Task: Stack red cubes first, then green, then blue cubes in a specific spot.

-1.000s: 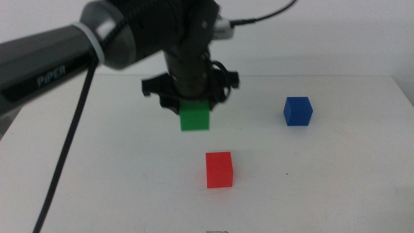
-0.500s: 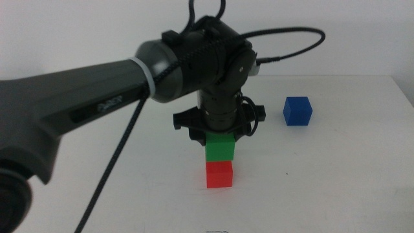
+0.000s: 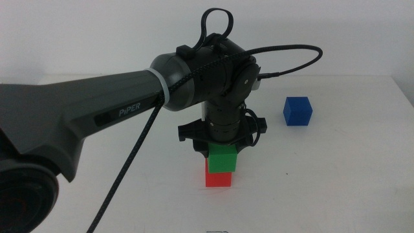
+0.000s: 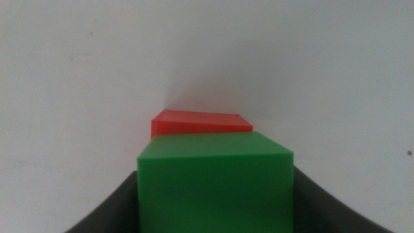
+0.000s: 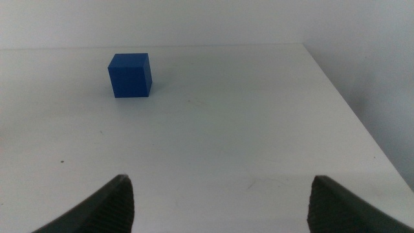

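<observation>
Nearest the camera in the middle view, low and just right of centre, sits the red cube (image 3: pixel 218 179) on the white table (image 3: pixel 323 188). My left gripper (image 3: pixel 221 147) comes down from above it, my arm sweeping in from the left edge of the frame, and its jaws are clamped on the green cube (image 3: pixel 222 158). The green cube sits on or just over the red one, shifted slightly to the right; I cannot tell whether they touch. In my left wrist view the green cube (image 4: pixel 215 184) fills the lower centre between my jaws, with the red cube (image 4: pixel 200 123) showing beyond it.

My right gripper (image 5: pixel 220 204) is spread wide and holds nothing.

Farther back, at the right of the middle view, the blue cube (image 3: pixel 297 111) stands alone, well apart from the other two.
</observation>
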